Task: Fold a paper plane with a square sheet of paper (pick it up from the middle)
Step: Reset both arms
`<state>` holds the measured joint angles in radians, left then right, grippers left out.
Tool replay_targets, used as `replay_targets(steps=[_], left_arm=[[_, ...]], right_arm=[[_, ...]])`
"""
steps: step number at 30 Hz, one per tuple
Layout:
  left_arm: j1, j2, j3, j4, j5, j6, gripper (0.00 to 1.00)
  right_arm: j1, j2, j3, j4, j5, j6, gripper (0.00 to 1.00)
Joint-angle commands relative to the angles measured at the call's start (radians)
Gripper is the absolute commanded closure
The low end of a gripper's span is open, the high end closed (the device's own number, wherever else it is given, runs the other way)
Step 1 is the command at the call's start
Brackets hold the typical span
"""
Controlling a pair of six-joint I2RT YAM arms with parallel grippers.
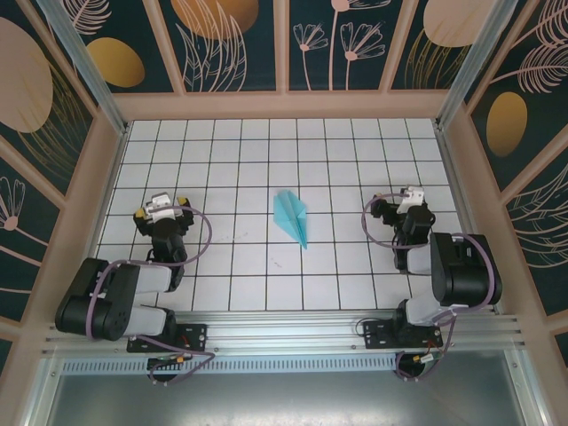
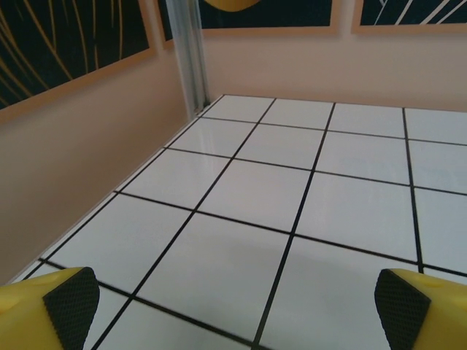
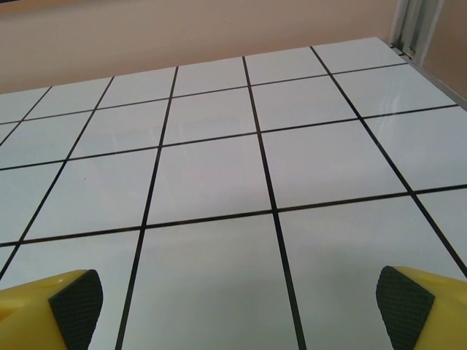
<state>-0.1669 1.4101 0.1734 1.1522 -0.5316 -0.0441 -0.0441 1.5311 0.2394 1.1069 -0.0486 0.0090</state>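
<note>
A light-blue paper plane [image 1: 293, 216] lies in the middle of the white grid table, its nose pointing toward the near right. No gripper touches it. My left gripper [image 1: 162, 209] is in motion above the table well to its left, pulled back near its base. In the left wrist view its yellow fingers [image 2: 69, 302] stand wide apart over bare tiles. My right gripper [image 1: 408, 202] sits well to the right of the plane. The right wrist view has its fingers [image 3: 405, 302] spread wide too, with nothing between them.
Pink side walls [image 2: 87, 160] and a back wall [image 3: 190, 29] close in the table [image 1: 248, 151]. A metal corner post [image 2: 188, 58] stands at the far left corner. Both arm bases are mounted on the rail [image 1: 284, 333] at the near edge.
</note>
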Motion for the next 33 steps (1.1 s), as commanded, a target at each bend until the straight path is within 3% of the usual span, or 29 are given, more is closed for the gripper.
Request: replay_targets(steps=[1,2,6,7,9,19,25,33], left_arm=[[0.034,0.097,0.025,0.257,0.094,0.033,0.02],[0.050,0.060,0.040,0.153,0.123,0.006,0.02],[0.104,0.156,-0.009,0.358,0.207,-0.021,0.02],[0.108,0.116,0.022,0.224,0.211,-0.041,0.02],[0.127,0.145,0.026,0.260,0.233,-0.048,0.02],[0.127,0.133,0.017,0.258,0.210,-0.054,0.02],[0.127,0.132,0.024,0.240,0.331,-0.013,0.02],[0.127,0.132,0.022,0.246,0.331,-0.014,0.01]], right_arm=[[0.008,0.009,-0.007,0.142,0.018,0.001,0.01],[0.008,0.008,-0.006,0.135,0.018,0.001,0.01],[0.010,0.010,-0.006,0.138,0.021,0.001,0.01],[0.010,0.010,-0.006,0.138,0.021,0.000,0.01],[0.009,0.010,-0.006,0.138,0.021,0.001,0.01],[0.009,0.010,-0.006,0.138,0.021,0.001,0.01],[0.010,0.009,-0.005,0.139,0.021,0.001,0.01],[0.009,0.009,-0.005,0.139,0.021,0.001,0.01]])
